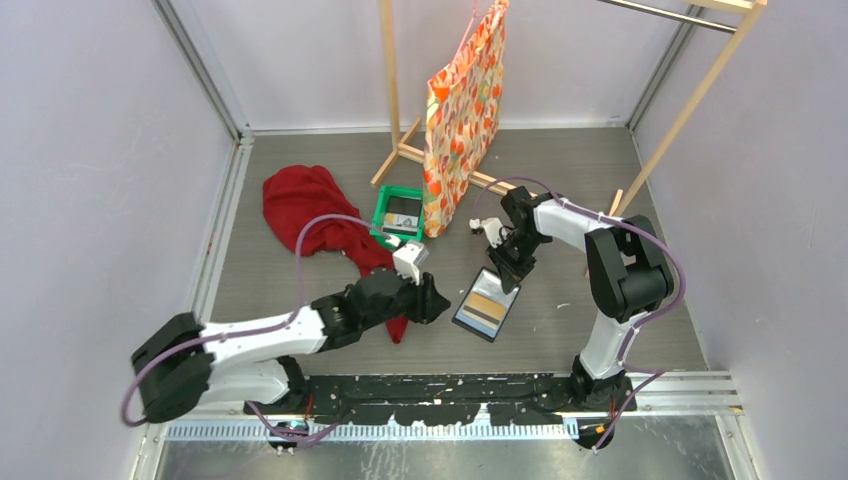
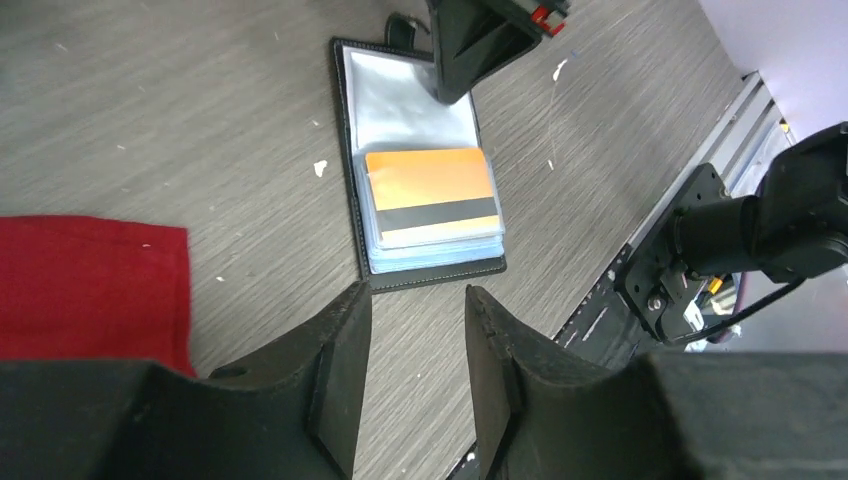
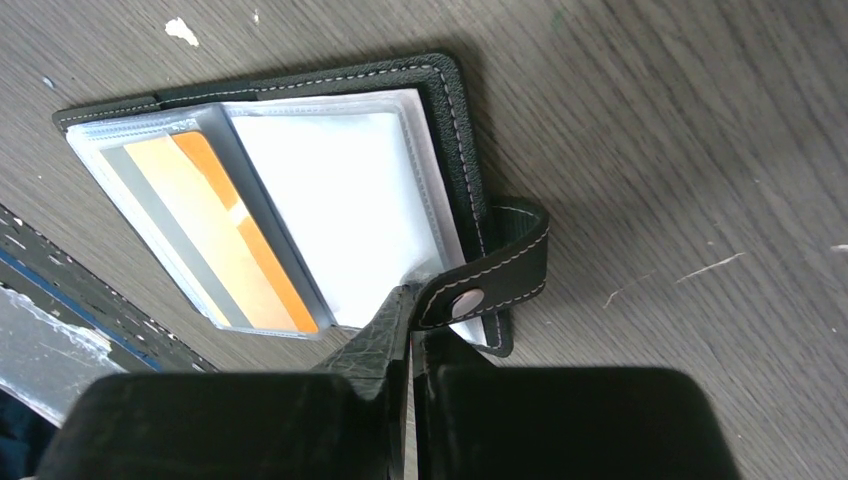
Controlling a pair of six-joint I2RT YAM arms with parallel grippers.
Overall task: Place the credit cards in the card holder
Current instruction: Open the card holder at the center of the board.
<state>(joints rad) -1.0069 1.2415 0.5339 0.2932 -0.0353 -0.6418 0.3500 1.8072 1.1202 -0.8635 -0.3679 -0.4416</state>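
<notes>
The black card holder (image 1: pixel 487 305) lies open on the table, clear sleeves up. An orange-yellow card with a dark stripe (image 2: pixel 432 190) sits in its near sleeve, and also shows in the right wrist view (image 3: pixel 215 235). My right gripper (image 1: pixel 507 262) is shut, its tips (image 3: pixel 412 300) pressing on the holder's far edge (image 3: pixel 450 120) beside the snap tab (image 3: pixel 490 285). My left gripper (image 2: pixel 415 300) is open and empty, just short of the holder's near edge (image 2: pixel 430 272). A whitish card with dark marks (image 1: pixel 404 212) lies in the green tray.
The green tray (image 1: pixel 383 215) stands behind the left gripper, beside a red cloth (image 1: pixel 305 210). A patterned bag (image 1: pixel 462 110) hangs from a wooden rack (image 1: pixel 392 90) at the back. The black base rail (image 1: pixel 450 390) runs along the near edge.
</notes>
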